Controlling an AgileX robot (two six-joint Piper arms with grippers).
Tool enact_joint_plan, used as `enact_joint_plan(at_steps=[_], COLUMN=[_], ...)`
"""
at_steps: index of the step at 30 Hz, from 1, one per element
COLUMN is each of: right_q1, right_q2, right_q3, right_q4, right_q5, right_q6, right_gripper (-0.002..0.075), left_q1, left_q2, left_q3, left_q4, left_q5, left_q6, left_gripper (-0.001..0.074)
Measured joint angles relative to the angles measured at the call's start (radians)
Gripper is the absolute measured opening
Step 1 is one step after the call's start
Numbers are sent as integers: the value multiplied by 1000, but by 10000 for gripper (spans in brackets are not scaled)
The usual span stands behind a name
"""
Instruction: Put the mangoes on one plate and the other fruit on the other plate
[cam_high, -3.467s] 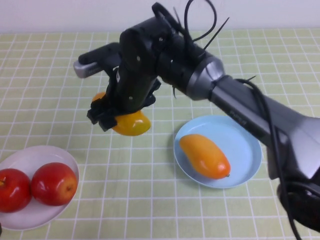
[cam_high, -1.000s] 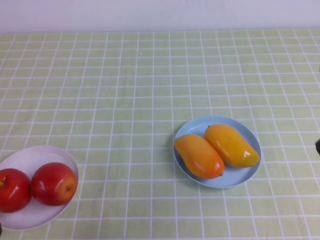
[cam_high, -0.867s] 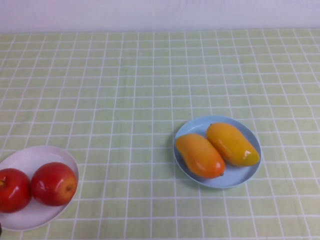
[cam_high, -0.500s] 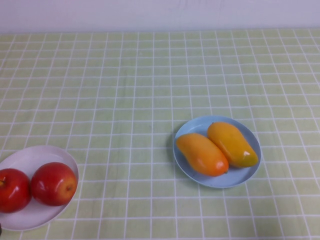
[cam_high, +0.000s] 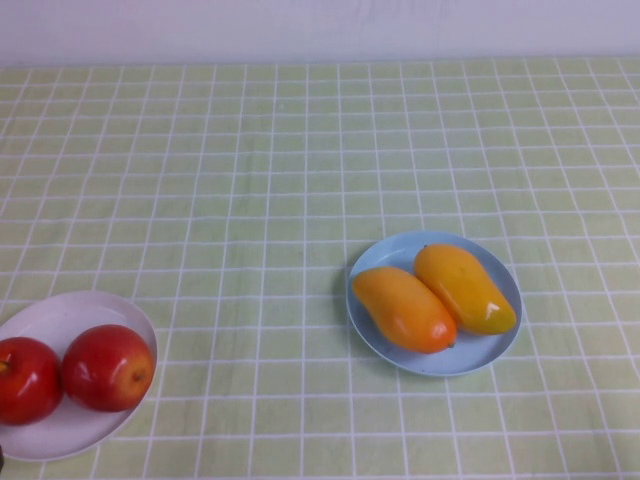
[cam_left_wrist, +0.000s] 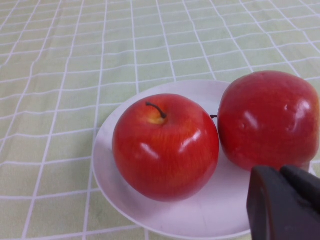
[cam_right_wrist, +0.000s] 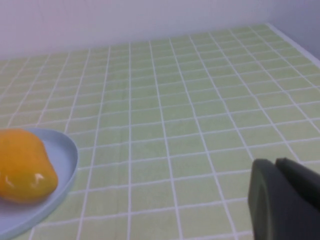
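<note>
Two mangoes lie side by side on the light blue plate (cam_high: 385, 258) at the right of the table: the deeper orange one (cam_high: 402, 309) and the more yellow one (cam_high: 465, 288). Two red apples (cam_high: 107, 367) (cam_high: 26, 379) sit on the white plate (cam_high: 60, 312) at the front left. My left gripper (cam_left_wrist: 280, 172) hovers just beside the white plate (cam_left_wrist: 165, 220), shut and holding nothing, close to the apples (cam_left_wrist: 165, 145) (cam_left_wrist: 267, 120). My right gripper (cam_right_wrist: 276, 162) is shut and holds nothing, well off to the side of the blue plate (cam_right_wrist: 62, 155) and the mango (cam_right_wrist: 22, 165). Neither arm shows in the high view.
A green checked cloth (cam_high: 250, 170) covers the whole table. A pale wall (cam_high: 320, 25) runs along the far edge. The cloth's far corner edge (cam_right_wrist: 295, 42) shows in the right wrist view.
The right arm, which reached open around the yellow mango at the table's middle, has left the high view. That mango now lies on the blue plate beside the orange one, which shifted slightly.
</note>
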Motion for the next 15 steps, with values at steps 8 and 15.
enact_joint_plan(at_steps=[8,15], right_q1=[32,32], right_q2=[-37,-37], right_q3=[3,3], right_q4=[0,0], right_q5=[144,153], right_q6=[-67,-116], right_gripper=[-15,-15], left_q1=[0,0], left_q2=[0,0], left_q3=[0,0], left_q4=[0,0], left_q5=[0,0], left_q6=[0,0], left_gripper=[2,2])
